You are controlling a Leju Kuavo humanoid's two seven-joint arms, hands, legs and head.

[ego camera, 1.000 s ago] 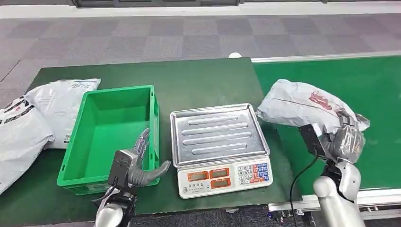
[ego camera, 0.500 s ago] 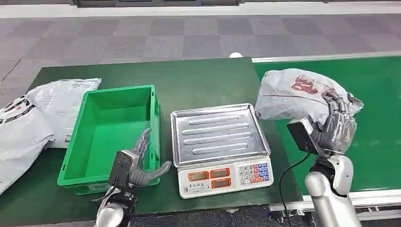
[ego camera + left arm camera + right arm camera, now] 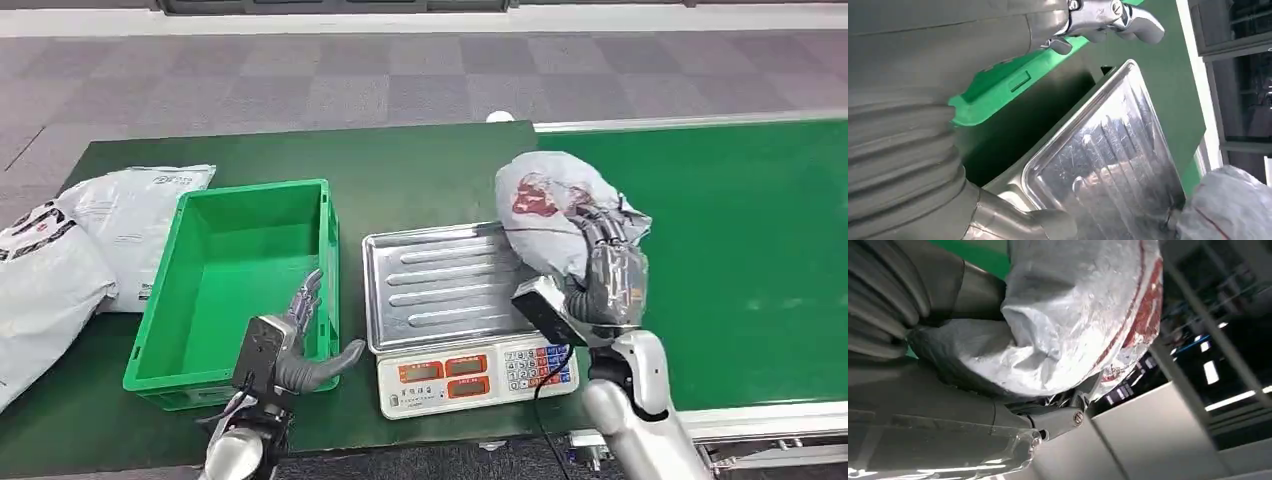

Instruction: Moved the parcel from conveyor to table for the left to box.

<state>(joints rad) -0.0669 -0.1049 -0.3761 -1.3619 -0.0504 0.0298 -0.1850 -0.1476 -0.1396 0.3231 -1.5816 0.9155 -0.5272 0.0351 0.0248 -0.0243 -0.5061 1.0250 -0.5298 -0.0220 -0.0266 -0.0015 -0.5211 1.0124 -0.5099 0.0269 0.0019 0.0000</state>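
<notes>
The head camera looks down from high over the table [image 3: 420,165], while both wrist cameras sit close behind their hands, the left sharing the scale [image 3: 1108,165] tray with it.

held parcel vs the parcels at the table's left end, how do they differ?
The held parcel is bunched up in the right hand, over the scale tray; the left-end parcels lie flat on the table. The held one shows a red print, theirs dark. All are grey-white poly mailers.
</notes>
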